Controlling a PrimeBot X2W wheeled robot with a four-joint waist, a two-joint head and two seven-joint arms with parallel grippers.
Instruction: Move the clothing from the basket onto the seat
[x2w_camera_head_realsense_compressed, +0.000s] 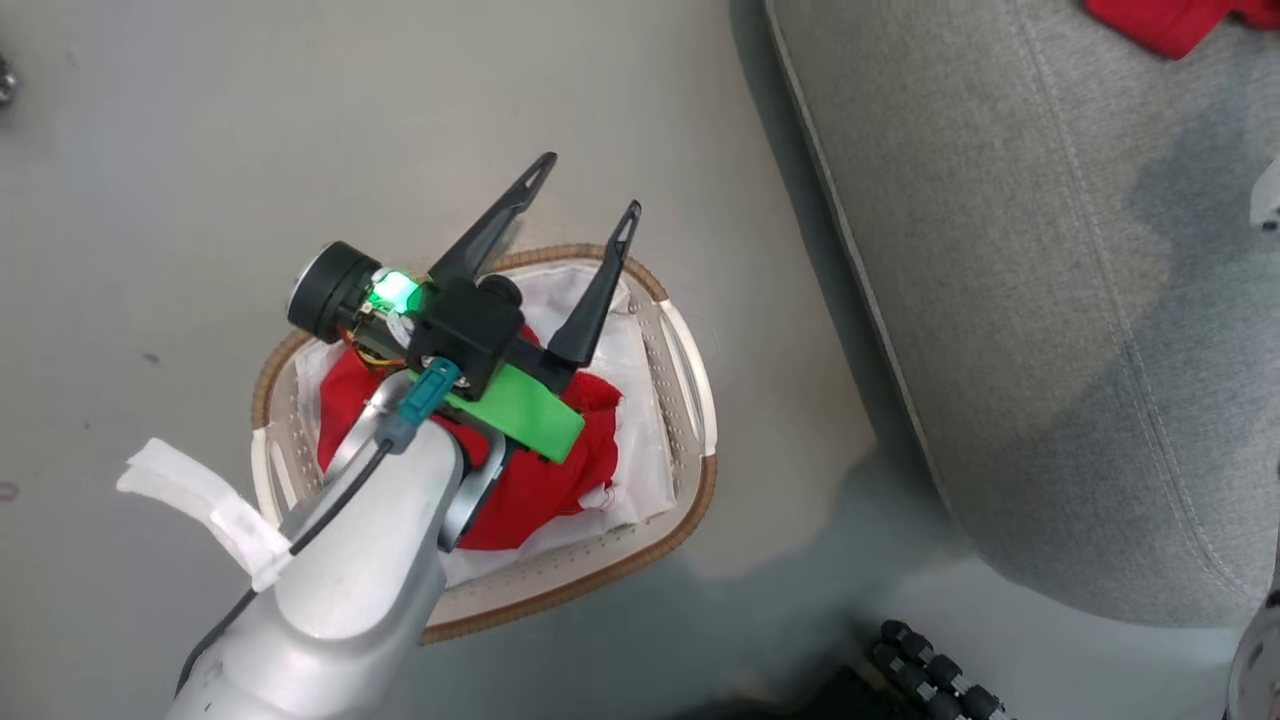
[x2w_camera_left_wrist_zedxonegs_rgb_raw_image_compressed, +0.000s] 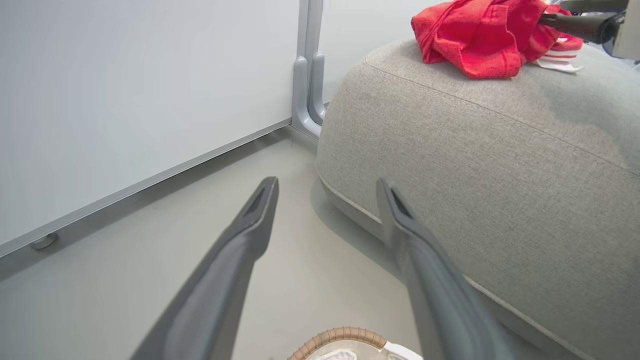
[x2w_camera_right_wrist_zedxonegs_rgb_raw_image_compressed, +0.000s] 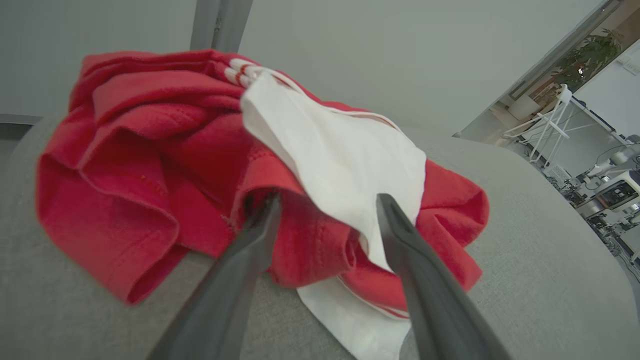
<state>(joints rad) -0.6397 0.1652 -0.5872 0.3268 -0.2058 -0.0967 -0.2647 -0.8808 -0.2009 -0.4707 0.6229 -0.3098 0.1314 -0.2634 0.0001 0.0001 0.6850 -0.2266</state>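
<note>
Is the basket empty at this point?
No, a red shirt lies in the basket, beneath the open left gripper.

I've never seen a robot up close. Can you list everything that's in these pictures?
shirt in basket: one, red, crumpled on the liner.
shirt on seat: one, red with white trim, bunched on the cushion top.
basket: one, white with brown rim, on the floor beside the seat.
liner: one, white, inside the basket.
seat: one, grey, right of the basket.
left gripper: one, dark fingers, open above the basket.
right gripper: one, dark fingers, open at the shirt on seat.
</note>
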